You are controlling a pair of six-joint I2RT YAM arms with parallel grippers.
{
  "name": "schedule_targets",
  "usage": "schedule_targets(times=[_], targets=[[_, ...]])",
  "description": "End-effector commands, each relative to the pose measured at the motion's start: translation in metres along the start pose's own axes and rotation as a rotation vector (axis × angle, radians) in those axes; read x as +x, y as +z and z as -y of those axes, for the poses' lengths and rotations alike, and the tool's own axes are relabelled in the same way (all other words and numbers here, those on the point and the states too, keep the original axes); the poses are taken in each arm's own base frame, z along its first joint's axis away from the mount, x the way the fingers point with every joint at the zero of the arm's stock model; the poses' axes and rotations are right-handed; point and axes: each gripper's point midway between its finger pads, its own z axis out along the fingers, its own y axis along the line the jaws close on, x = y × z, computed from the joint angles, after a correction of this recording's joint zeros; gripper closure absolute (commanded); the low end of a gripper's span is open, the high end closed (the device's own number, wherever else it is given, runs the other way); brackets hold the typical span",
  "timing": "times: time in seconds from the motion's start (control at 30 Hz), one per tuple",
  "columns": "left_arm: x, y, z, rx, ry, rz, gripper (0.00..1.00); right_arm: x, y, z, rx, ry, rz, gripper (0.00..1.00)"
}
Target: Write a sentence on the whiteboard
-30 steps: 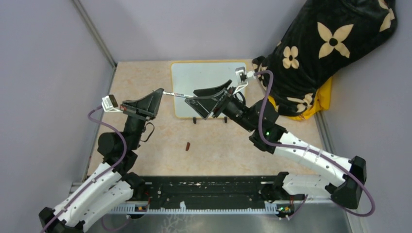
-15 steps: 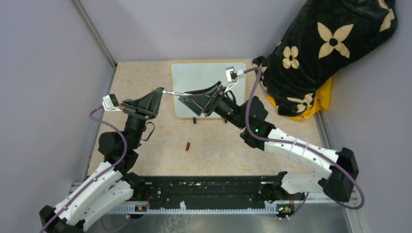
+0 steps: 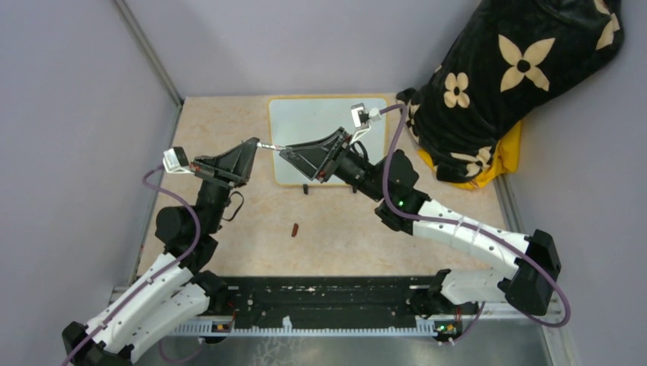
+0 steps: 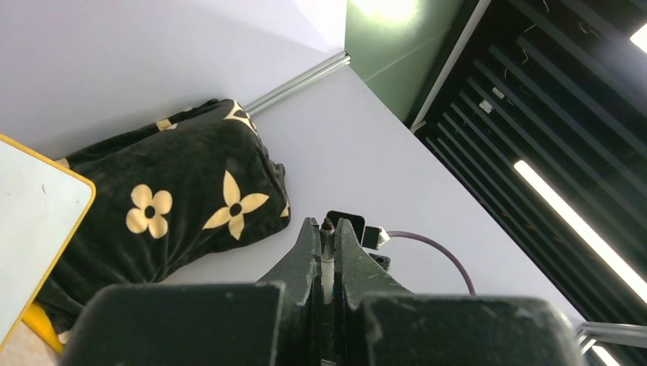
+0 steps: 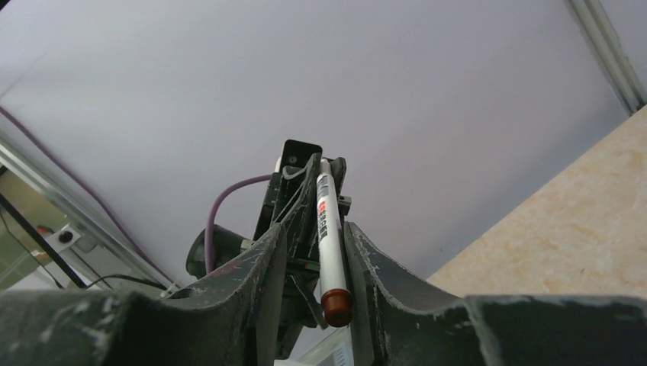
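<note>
The whiteboard (image 3: 305,122) lies at the back middle of the table, its corner also at the left edge of the left wrist view (image 4: 30,221). No sentence is in view on its white face. My left gripper (image 3: 250,149) is shut on a white marker (image 3: 268,146) that points right, held above the table. In the left wrist view the marker (image 4: 327,267) is pinched between the fingers of the left gripper (image 4: 326,226). My right gripper (image 3: 288,154) surrounds the marker's free, reddish-brown end (image 5: 336,303). The right gripper (image 5: 314,229) is open: the marker (image 5: 325,221) lies against one finger, with a gap at the other.
A small reddish-brown cap (image 3: 294,229) lies on the beige table in front of the board. A black bag with cream flowers (image 3: 503,84) sits on a yellow cloth (image 3: 510,149) at the back right. Grey walls close in the left and back sides.
My right gripper has moved left over the board's front edge to the marker's free end, and its jaws have narrowed around it. The left arm has held still.
</note>
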Motion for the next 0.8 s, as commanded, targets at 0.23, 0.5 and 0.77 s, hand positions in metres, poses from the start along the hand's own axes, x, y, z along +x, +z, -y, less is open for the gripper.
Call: schedule_targets(times=[0.23,0.5,0.77], targets=[[0.0021,-0.0002,0.0119,0.036,-0.021,-0.019,1.00,-0.0231,0.0083,-0.0286,-0.080,-0.011,0.066,0.75],[0.0052,-0.0011,0.0074,0.026,-0.027,-0.032,1.00,-0.0238,0.0095,-0.0264,-0.069,-0.010,0.071,0.69],[0.0056,-0.0021,0.0057,0.022,-0.028,-0.033,1.00,-0.0235,0.0104,-0.0241,-0.060,-0.008,0.073,0.67]])
